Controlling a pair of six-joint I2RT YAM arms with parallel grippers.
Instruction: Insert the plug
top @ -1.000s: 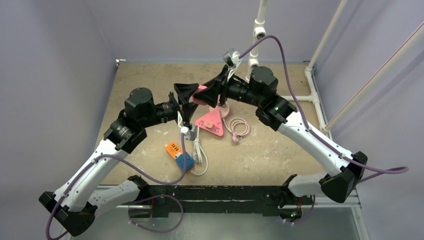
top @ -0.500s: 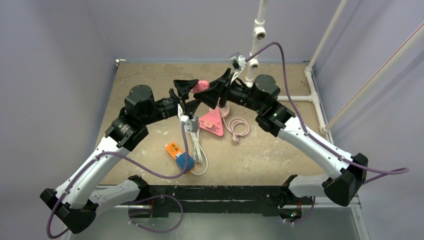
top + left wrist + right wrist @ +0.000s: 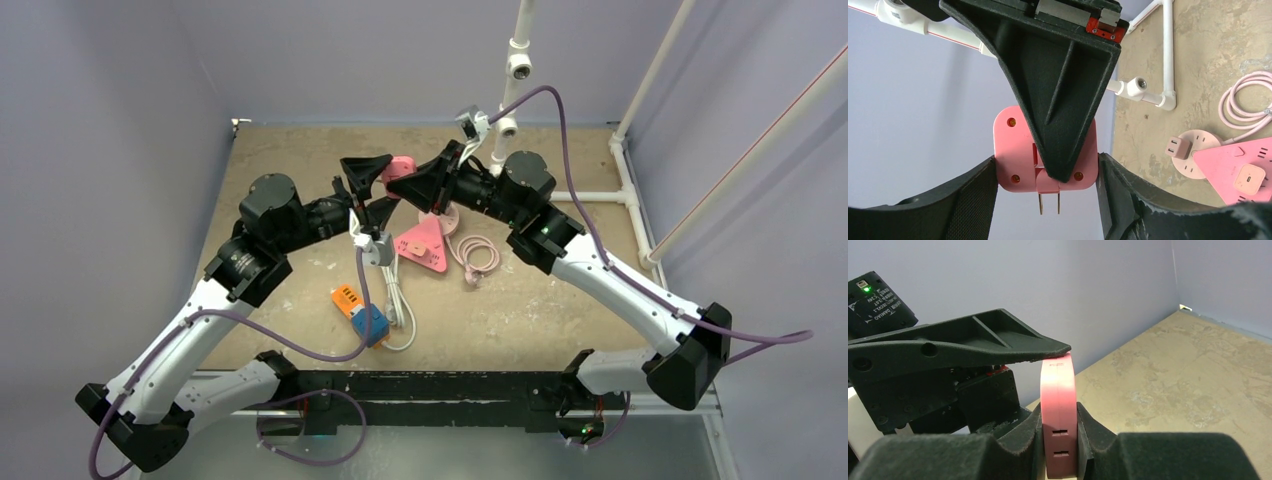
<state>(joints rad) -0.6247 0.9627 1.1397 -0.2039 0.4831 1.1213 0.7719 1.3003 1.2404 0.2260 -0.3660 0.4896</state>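
Note:
A flat pink square plug (image 3: 1010,145) hangs in the air above the table, its two metal prongs (image 3: 1049,202) pointing down in the left wrist view. My left gripper (image 3: 1047,162) is shut on its two side edges. My right gripper (image 3: 1059,415) is shut on its two broad faces (image 3: 1058,390); one right finger covers the middle of the plug in the left wrist view. From above, the plug (image 3: 402,165) shows between both grippers. The pink triangular power strip (image 3: 422,243) lies on the table below.
A round pink socket (image 3: 1193,162) carrying a small pink adapter sits beside the strip, with a coiled pink cable (image 3: 478,255) to its right. An orange and blue block (image 3: 360,310) and a white cable (image 3: 398,300) lie nearer. White pipes (image 3: 515,70) stand at the back right.
The left gripper and the pink plug have risen slightly. The right arm's wrist has turned a little around the plug.

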